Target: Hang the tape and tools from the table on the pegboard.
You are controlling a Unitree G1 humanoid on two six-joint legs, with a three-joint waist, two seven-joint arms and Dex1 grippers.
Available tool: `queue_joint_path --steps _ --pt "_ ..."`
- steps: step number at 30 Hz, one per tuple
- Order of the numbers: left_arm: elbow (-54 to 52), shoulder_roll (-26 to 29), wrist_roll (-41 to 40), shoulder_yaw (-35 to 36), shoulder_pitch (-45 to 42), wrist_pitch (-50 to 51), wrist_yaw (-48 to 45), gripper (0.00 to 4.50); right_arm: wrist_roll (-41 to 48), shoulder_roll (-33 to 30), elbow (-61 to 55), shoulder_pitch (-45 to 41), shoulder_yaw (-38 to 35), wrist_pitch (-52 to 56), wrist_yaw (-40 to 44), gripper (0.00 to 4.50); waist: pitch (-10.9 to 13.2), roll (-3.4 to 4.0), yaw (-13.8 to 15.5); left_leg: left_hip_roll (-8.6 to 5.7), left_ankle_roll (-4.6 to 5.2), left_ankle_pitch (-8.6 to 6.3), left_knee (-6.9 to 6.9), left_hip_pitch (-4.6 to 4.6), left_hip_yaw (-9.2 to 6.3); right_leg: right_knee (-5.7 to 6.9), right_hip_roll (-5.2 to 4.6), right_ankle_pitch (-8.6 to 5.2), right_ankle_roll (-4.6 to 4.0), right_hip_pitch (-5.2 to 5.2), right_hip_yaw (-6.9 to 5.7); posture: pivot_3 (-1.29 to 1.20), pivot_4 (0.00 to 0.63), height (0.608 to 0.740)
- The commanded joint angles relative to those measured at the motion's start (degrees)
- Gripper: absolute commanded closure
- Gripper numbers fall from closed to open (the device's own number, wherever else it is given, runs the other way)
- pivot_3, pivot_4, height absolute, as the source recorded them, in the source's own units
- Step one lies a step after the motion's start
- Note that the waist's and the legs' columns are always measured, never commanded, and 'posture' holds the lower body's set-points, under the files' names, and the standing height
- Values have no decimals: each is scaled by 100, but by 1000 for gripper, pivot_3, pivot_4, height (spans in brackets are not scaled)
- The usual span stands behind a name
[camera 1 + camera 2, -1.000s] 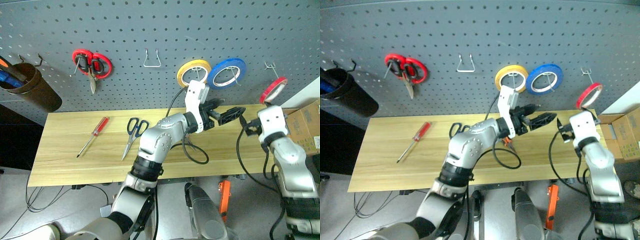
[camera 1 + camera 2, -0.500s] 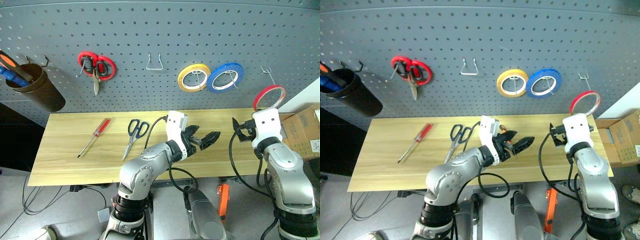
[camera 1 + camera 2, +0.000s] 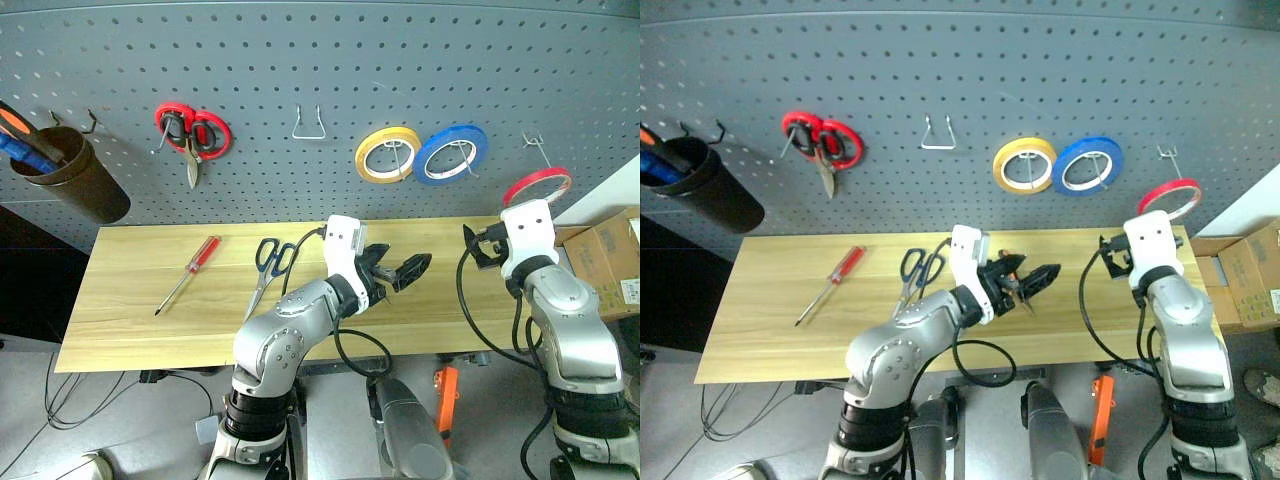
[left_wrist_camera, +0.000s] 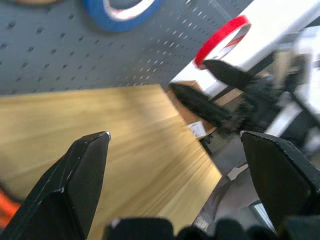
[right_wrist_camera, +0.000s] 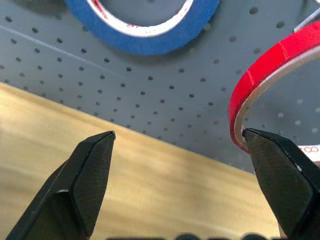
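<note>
The red tape point(image 3: 537, 186) hangs on a wire hook at the right end of the pegboard point(image 3: 320, 60), just above my right hand. My right gripper point(image 3: 478, 246) is open below and left of the ring; the ring's edge point(image 5: 260, 90) shows beside one finger. My left gripper point(image 3: 400, 266) hovers open and empty over the table point(image 3: 140, 320) near its middle. The blue-looped scissors point(image 3: 268, 262) and the red-handled screwdriver point(image 3: 190, 268) lie on the left half. An orange handle of the pliers point(image 4: 5, 212) peeks out beside my left finger, the rest hidden.
Red-looped scissors point(image 3: 193, 133), a yellow roll point(image 3: 387, 155) and a blue roll point(image 3: 452, 153) hang on the board, with a bare wire hook point(image 3: 308, 125) between. A brown cup point(image 3: 70, 180) of tools hangs far left. A cardboard box point(image 3: 610, 262) stands off the table's right end.
My left gripper has drawn back from the right gripper, leftward and lower over the table. The red ring now looks flatter and more tilted. The camera view has shifted.
</note>
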Motion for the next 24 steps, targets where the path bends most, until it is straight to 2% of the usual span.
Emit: queue_joint_path --steps 1,9,16,24 --pt "57 -135 -101 -36 -167 -228 -110 0 17 -50 212 -53 51 -278 27 67 0 0 1 1 0 -1 -2 -1 0 -3 0 0 0 0 -1 -54 344 740" --pt "835 -640 -214 -59 -954 -772 -451 0 -97 -179 426 -230 -156 -690 -230 67 0 0 30 -3 1 -1 -4 -14 15 -4 -3 1 3 -20 14 -70 342 740" --pt "1087 -653 -282 -55 -1111 -987 -569 0 -115 -255 596 -365 -232 -943 -382 67 0 0 38 -3 1 -1 -4 -34 37 7 -3 3 7 -59 34 -87 345 740" --pt "708 -431 -624 111 -902 -756 -533 0 -98 -255 530 -419 -285 -1097 -542 67 0 0 36 -3 1 -1 -5 -34 40 9 -2 4 7 -63 37 -87 346 740"
